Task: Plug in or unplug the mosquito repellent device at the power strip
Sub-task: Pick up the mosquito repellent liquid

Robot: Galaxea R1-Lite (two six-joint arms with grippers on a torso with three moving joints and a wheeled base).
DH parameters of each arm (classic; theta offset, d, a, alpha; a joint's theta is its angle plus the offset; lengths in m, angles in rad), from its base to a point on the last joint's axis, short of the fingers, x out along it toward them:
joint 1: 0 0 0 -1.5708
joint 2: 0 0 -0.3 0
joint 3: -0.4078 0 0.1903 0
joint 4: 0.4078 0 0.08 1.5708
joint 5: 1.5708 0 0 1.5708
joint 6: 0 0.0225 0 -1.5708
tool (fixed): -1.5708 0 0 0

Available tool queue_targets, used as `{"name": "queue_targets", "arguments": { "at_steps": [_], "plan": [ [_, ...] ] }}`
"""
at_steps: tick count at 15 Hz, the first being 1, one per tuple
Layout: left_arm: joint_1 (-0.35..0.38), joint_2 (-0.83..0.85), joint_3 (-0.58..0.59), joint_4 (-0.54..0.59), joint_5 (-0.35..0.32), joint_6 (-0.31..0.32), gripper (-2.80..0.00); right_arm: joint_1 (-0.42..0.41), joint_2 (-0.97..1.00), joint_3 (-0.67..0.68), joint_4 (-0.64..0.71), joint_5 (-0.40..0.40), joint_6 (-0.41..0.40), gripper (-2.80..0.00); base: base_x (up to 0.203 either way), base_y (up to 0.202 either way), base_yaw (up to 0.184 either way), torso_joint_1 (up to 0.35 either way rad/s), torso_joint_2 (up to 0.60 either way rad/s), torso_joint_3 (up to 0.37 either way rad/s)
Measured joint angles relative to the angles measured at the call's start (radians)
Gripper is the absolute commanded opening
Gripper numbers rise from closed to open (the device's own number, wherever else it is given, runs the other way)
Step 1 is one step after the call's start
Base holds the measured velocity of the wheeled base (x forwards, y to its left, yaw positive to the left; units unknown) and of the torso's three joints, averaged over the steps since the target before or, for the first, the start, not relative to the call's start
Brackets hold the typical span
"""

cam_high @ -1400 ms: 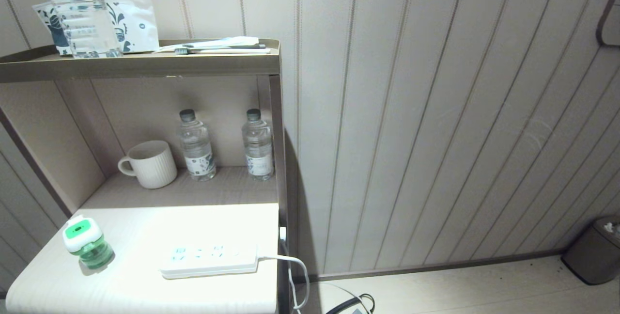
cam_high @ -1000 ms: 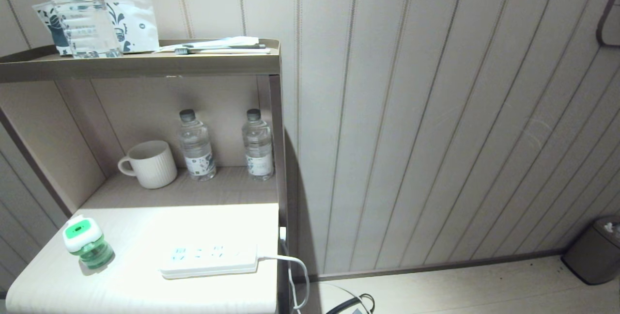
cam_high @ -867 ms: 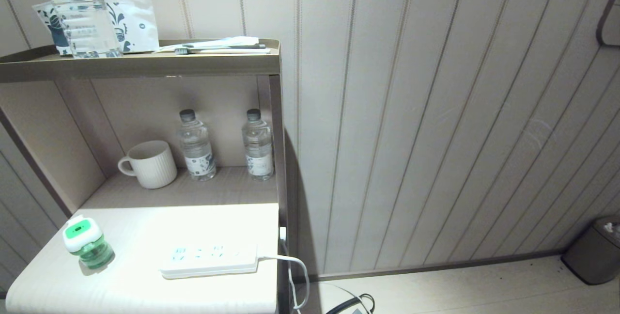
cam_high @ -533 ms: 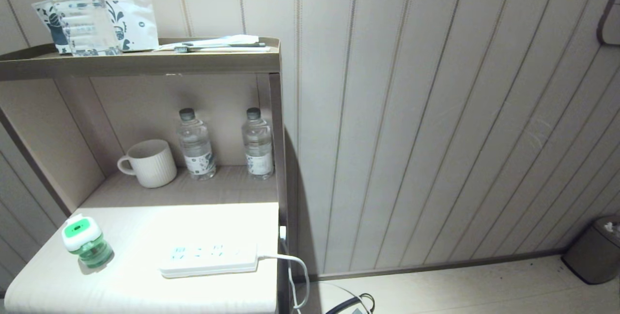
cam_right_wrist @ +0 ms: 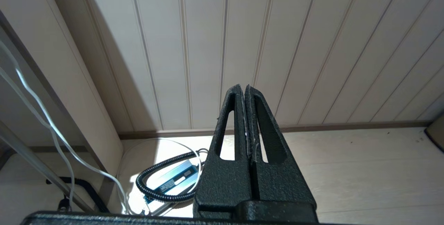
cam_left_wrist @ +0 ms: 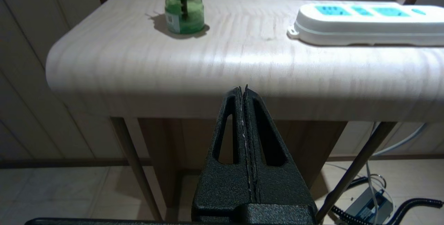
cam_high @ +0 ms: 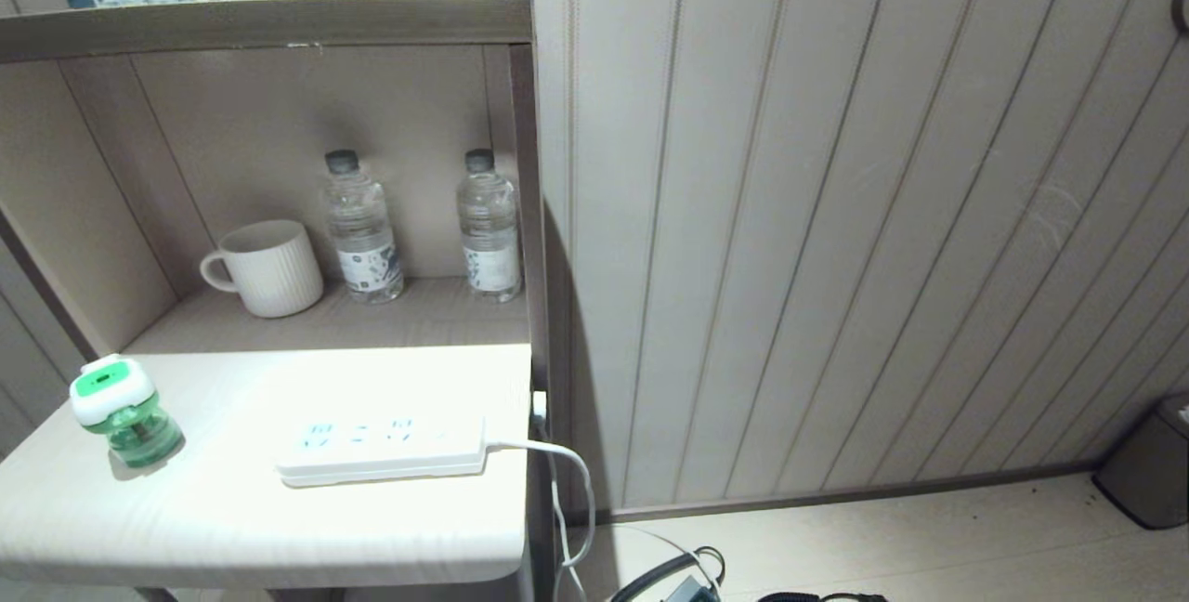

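Head view is showing the mosquito repellent device (cam_high: 119, 409) standing upright at the desk's (cam_high: 232, 528) left end, well apart from the power strip (cam_high: 381, 449) lying flat to its right, so plugging in is not yet done. The left claw (cam_left_wrist: 242, 89) is hanging pressed shut and empty below the desk edge; the right claw (cam_right_wrist: 242, 88), likewise shut and empty, is facing the wall. Opening the left claw and rising above the desk before reaching looks wise.

the head view has sunk (camera lower); top shelf (cam_high: 269, 21) now near eye level.
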Motion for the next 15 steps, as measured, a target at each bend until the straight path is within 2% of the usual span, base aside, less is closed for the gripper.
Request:
{"name": "queue_targets", "arguments": {
  "at_steps": [5, 11, 15],
  "plan": [
    [0.000, 0.000, 0.000, 0.000, 0.000, 0.001, -2.80, 0.000, 0.000, 0.000, 0.000, 0.000, 0.000, -2.80, 0.000, 0.000, 0.000, -0.144, 0.40, 0.250],
    [0.000, 0.000, 0.000, 0.000, 0.001, 0.008, -2.80, 0.000, 0.000, -0.001, 0.000, 0.000, -0.001, -2.80, 0.000, 0.000, 0.000, -0.013, 0.05, 0.031],
    [0.000, 0.000, 0.000, 0.002, -0.012, 0.089, -2.80, 0.000, 0.000, -0.001, -0.001, 0.003, -0.002, -2.80, 0.000, 0.000, 0.000, 0.000, 0.00, 0.000]
  ]
}}
